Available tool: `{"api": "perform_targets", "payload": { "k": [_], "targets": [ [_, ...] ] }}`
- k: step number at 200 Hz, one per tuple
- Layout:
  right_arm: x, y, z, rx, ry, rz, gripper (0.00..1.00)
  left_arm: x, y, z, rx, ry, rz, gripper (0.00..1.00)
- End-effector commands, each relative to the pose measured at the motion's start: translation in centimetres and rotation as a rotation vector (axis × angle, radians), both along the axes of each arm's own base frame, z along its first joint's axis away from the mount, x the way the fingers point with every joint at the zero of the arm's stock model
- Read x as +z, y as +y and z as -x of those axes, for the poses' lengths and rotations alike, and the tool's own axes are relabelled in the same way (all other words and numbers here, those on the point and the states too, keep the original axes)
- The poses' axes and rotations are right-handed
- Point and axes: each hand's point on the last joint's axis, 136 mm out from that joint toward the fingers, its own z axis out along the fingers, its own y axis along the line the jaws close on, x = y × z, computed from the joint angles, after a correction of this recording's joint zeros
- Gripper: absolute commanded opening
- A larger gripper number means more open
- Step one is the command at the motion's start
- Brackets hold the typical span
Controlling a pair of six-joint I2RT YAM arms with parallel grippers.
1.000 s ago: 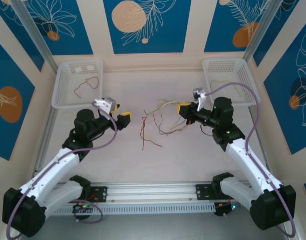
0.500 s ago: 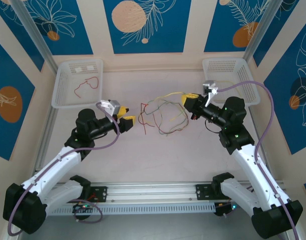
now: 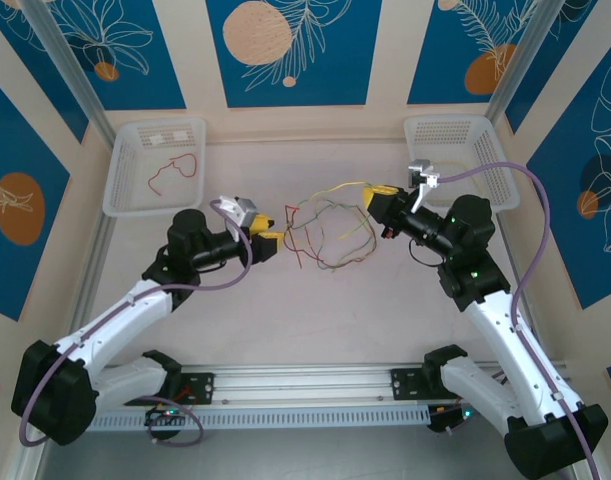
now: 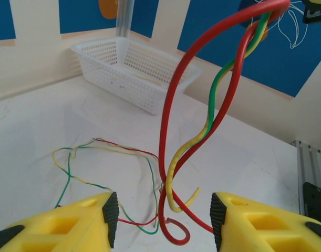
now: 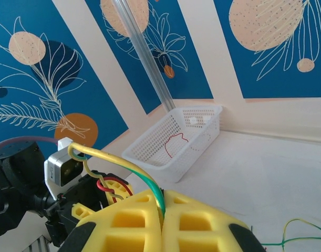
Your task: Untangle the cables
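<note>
Cables in red, green, yellow and orange-brown are seen from the top as one loose tangle, to the right of the left basket and nearer the arms than it. The tangle is flanked by the left tool on the side toward that basket and by the right tool on the side away from it.

What cannot be made out from above is given by the wrist views. From the left wrist, the left tool is seen with its yellow fingers parted. A twisted strand of the cables, red, green and yellow, hangs down into the gap, and no contact with either finger can be made out. Thinner loops are shown lying flat on the bench beyond.

From the right wrist, the right tool is seen closed tight, with a yellow and a green wire of the cables pinched between its pads and arching toward the left arm. Behind it the left basket is shown with a loose red wire inside, also visible from the top.
</note>
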Motion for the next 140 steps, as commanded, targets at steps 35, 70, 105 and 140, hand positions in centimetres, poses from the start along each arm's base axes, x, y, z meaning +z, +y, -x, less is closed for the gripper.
{"api": "perform_targets", "payload": {
  "k": [35, 70, 105, 140],
  "targets": [
    [3.0, -0.5, 1.4, -0.012, -0.089, -0.024, 0.0, 2.4, -0.8, 0.2, -0.04, -0.094, 0.033, 0.4],
    [2.6, 0.7, 2.3, 0.087, -0.107, 0.001, 0.0, 3.0, -0.9, 0.3, -0.051, -0.103, 0.033, 0.48],
    [1.0, 0.7, 1.9, 0.083, -0.102, 0.044, 0.0, 4.8, -0.2, 1.4, -0.046, -0.163, 0.058, 0.41],
    [-0.8, 0.1, 0.9, 0.053, -0.068, 0.058, 0.0, 6.1, 0.6, 3.1, -0.059, -0.217, 0.039, 0.42]
  ]
}}
